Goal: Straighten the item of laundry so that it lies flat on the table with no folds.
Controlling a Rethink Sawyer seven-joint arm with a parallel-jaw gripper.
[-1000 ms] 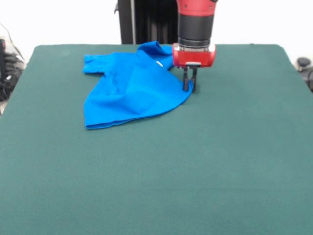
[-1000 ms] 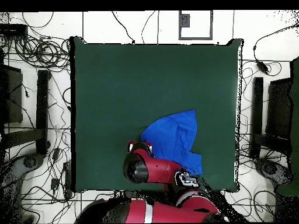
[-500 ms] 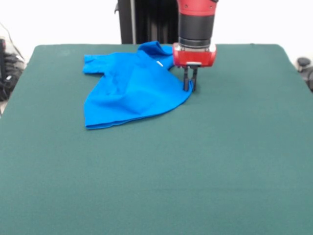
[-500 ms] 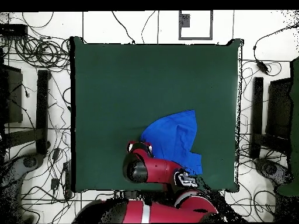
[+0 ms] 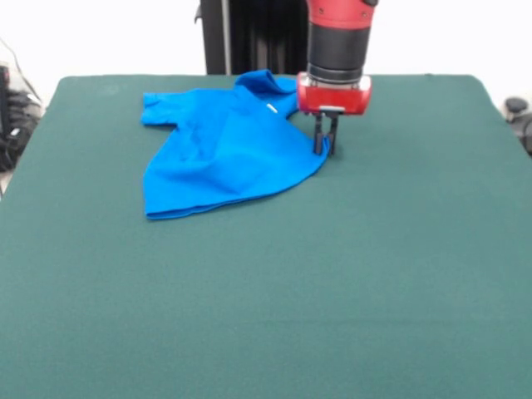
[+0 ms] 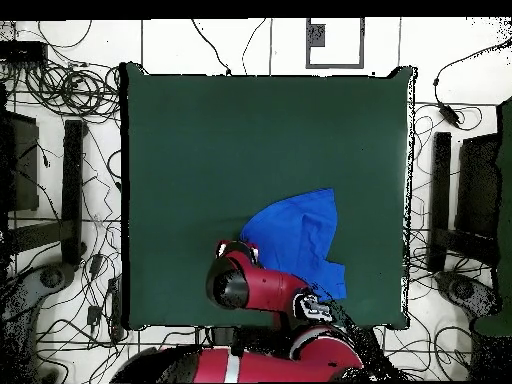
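Since a second ago, one gripper [image 5: 325, 145] has shifted slightly to the picture's right in the front view, and the cloth corner under it has followed a little. Its two dark fingers [image 5: 319, 137] stand close together, pinching the corner of the one blue shirt [image 5: 220, 150]. One red and black arm [image 6: 262, 288] rises above it. That shirt lies crumpled and folded near the far edge of the one green table [image 5: 332, 274], a sleeve spread to the left. Around the table, tangled cables [image 6: 70, 90] cover a pale floor [image 6: 180, 45].
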